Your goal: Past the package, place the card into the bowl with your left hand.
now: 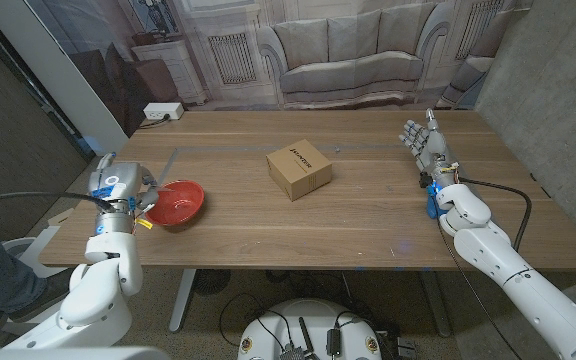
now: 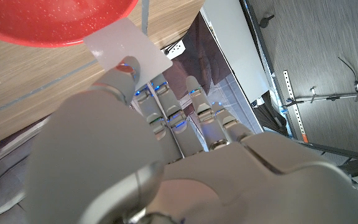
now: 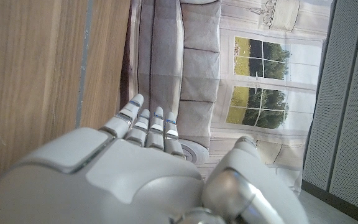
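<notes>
A wooden table (image 1: 368, 215) stretches before me, a sofa backdrop behind it. My left hand (image 1: 118, 186) pinches the white card (image 2: 126, 46) between thumb and finger, its far edge at the rim of the red bowl (image 1: 178, 203) near the table's left end. The cardboard box (image 1: 299, 169) sits mid-table, well apart. My right hand (image 1: 425, 146) stands over the right side, fingers spread, holding nothing.

Table (image 1: 368, 230): wooden, a line of tape across its far side.
Backdrop (image 1: 348, 50): printed sofa and window.
Power strip (image 1: 162, 111): white, on the table's far left corner.
</notes>
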`<state>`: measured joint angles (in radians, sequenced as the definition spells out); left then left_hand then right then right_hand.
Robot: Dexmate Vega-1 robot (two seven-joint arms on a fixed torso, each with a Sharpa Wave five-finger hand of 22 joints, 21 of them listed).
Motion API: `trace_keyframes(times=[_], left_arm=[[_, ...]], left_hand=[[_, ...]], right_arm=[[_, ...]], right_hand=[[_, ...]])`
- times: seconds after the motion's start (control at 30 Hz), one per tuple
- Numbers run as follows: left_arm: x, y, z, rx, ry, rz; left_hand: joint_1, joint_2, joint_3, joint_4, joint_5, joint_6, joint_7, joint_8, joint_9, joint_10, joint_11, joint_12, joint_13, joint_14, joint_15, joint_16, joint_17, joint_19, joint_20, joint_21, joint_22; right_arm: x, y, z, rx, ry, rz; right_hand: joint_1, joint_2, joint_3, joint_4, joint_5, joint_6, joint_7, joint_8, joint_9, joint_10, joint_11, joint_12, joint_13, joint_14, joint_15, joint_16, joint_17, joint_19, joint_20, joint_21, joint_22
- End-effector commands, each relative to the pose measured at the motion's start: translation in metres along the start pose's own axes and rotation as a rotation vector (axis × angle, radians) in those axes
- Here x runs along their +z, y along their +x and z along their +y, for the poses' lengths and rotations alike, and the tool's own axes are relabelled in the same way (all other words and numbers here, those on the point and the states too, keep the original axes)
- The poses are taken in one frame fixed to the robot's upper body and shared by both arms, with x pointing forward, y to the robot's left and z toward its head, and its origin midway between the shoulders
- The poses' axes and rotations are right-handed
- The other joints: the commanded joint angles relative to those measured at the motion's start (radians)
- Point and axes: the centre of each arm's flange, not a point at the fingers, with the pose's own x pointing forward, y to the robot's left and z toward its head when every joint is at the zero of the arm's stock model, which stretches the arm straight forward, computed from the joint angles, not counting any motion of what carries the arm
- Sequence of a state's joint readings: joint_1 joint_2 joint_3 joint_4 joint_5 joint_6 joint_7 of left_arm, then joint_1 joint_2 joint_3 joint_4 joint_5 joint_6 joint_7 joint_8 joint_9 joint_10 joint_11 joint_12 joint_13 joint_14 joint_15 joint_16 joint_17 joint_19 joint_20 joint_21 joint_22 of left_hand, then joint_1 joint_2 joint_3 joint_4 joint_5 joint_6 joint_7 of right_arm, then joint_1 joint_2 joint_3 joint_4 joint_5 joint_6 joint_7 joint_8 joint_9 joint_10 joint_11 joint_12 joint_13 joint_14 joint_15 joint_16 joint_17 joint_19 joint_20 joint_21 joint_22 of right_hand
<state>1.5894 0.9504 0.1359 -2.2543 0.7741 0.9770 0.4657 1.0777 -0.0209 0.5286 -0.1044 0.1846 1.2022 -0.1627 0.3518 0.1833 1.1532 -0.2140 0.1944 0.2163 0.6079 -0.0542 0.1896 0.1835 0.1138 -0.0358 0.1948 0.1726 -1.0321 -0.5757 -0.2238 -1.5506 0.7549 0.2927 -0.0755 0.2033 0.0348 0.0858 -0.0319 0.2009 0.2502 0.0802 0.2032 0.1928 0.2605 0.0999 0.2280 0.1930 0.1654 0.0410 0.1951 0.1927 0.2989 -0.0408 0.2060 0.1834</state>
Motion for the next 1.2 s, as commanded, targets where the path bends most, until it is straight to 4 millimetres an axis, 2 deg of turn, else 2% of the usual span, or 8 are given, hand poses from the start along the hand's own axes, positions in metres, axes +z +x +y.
trace_keyframes(times=[0.03, 0.5, 0.83, 1.2], left_arm=[[0.006, 0.006, -0.017, -0.012, 0.0, -0.012], [0.012, 0.012, -0.037, -0.022, 0.001, -0.019], [0.013, 0.008, -0.048, -0.031, 0.005, -0.019], [0.016, 0.011, -0.059, -0.035, 0.004, -0.032]], left_hand=[[-0.003, -0.003, 0.006, -0.001, -0.001, 0.006, 0.006, 0.007, 0.004, 0.004, -0.002, 0.004, 0.003, 0.011, -0.146, 0.006, 0.003, 0.006, -0.088, 0.001, 0.002], [-0.003, -0.004, 0.008, -0.002, -0.002, 0.005, 0.003, 0.011, 0.009, 0.005, -0.003, 0.005, 0.005, 0.01, -0.147, 0.006, 0.003, 0.006, -0.09, 0.001, 0.002], [-0.004, -0.005, 0.008, -0.002, -0.002, 0.003, 0.003, 0.011, 0.008, 0.005, -0.003, 0.005, 0.005, 0.011, -0.147, 0.007, 0.004, 0.006, -0.091, 0.0, 0.002], [-0.004, -0.005, 0.008, -0.003, -0.003, 0.006, 0.003, 0.012, 0.006, 0.006, -0.003, 0.005, 0.005, 0.011, -0.146, 0.008, 0.004, 0.006, -0.091, 0.0, 0.002]], right_arm=[[0.002, 0.001, 0.003, 0.0, -0.01, 0.006], [0.009, 0.001, 0.004, -0.001, -0.016, -0.006], [0.018, -0.001, 0.003, -0.002, -0.024, -0.017], [0.025, -0.006, 0.0, -0.033, -0.029, -0.027]], right_hand=[[0.003, 0.003, -0.002, -0.001, 0.003, 0.009, -0.002, -0.001, 0.003, 0.008, -0.004, 0.0, 0.002, 0.007, -0.001, -0.002, 0.002, 0.01, -0.009, 0.001, 0.004], [0.003, 0.004, -0.004, -0.001, 0.003, 0.009, -0.002, -0.001, 0.003, 0.009, -0.003, 0.0, 0.002, 0.008, -0.001, -0.002, 0.002, 0.01, -0.009, 0.001, 0.004], [0.002, 0.004, -0.005, -0.001, 0.003, 0.009, -0.002, -0.001, 0.003, 0.01, -0.001, 0.0, 0.002, 0.008, -0.002, -0.002, 0.002, 0.01, -0.009, 0.001, 0.004], [0.002, 0.004, -0.006, -0.002, 0.003, 0.009, -0.002, -0.001, 0.003, 0.01, -0.003, 0.0, 0.002, 0.008, 0.0, -0.002, 0.002, 0.01, -0.009, 0.001, 0.004]])
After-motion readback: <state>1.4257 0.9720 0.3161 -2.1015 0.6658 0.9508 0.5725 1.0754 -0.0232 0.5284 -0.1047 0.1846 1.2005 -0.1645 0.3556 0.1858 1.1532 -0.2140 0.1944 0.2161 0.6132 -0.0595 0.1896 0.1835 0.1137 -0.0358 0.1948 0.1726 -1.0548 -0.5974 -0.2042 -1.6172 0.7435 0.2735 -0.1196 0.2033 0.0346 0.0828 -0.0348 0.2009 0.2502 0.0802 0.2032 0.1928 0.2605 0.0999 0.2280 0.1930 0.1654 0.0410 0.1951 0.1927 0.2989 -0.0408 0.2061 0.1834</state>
